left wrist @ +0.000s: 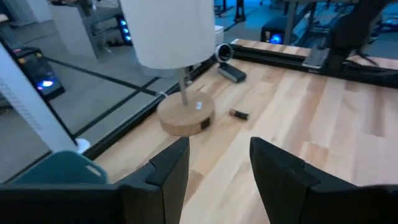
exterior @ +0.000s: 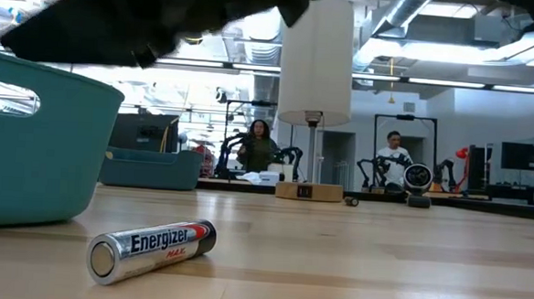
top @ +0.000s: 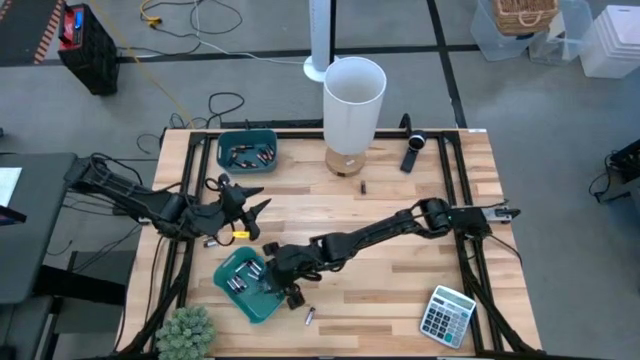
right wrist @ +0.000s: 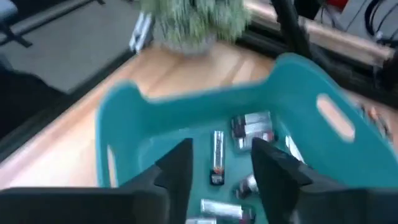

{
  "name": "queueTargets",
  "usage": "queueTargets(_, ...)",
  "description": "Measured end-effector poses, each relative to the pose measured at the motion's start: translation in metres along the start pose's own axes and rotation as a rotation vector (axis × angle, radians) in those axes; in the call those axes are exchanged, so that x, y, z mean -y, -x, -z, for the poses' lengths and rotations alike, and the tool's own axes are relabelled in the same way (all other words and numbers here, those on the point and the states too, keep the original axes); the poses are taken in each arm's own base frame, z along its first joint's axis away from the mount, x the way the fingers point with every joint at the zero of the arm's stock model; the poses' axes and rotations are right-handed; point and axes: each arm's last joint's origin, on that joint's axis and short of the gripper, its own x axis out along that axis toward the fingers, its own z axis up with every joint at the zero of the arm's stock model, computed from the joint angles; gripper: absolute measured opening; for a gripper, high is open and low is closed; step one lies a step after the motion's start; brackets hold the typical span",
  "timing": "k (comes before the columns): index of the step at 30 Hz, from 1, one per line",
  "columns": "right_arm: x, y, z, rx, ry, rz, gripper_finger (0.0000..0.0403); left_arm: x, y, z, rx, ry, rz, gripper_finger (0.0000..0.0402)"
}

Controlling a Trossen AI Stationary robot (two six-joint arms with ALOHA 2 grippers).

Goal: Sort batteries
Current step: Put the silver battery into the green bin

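"Energizer MAX" battery (exterior: pixel 152 246) beside teal bin (exterior: pixel 29 155); right gripper (right wrist: pixel 219 163) spread, empty, over bin's batteries (right wrist: pixel 249 130).

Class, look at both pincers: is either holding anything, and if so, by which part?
Nothing is held. The left pincer is open over bare table, and the right pincer is open above the teal bin of batteries, nothing between its fingers.

Silvery, dark-banded batteries (right wrist: pixel 217 157) lie flat in the near teal bin (top: pixel 232 297). More lie in the far bin (top: pixel 228 144). One Energizer battery (exterior: pixel 152 248) rests on the table beside the near bin.
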Motion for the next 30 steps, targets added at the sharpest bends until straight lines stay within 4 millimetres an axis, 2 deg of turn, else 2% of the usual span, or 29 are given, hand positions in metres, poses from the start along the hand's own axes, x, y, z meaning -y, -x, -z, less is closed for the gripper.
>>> queueTargets(4,-0.002,0.003,-0.008,0.015,0.001,0.013,0.0209,0.005,0.006,0.002,0.000,-0.001,0.040,0.0164)
queueTargets(9,0.004,0.012,-0.017,0.029,0.001,0.127,0.0215,0.010,0.012,0.003,0.005,-0.007,0.070,0.0164)
queueTargets(14,0.008,0.024,0.001,0.048,-0.038,0.210,0.0198,0.012,0.017,0.006,0.021,0.003,0.056,0.0164)
queueTargets(16,0.010,0.037,0.011,0.083,-0.068,0.251,0.0190,0.013,0.017,0.009,0.021,0.005,0.050,0.0164)
queueTargets(20,0.013,0.076,0.032,0.160,-0.130,0.374,0.0180,0.013,0.017,0.012,0.018,0.021,0.051,0.0164)
queueTargets(23,0.010,0.105,0.050,0.149,-0.169,0.441,0.0178,0.013,0.017,0.012,0.016,0.038,0.053,0.0164)
queueTargets(30,-0.001,0.170,0.073,0.119,-0.195,0.600,0.0178,0.017,0.014,0.015,-0.034,0.053,0.148,0.0164)
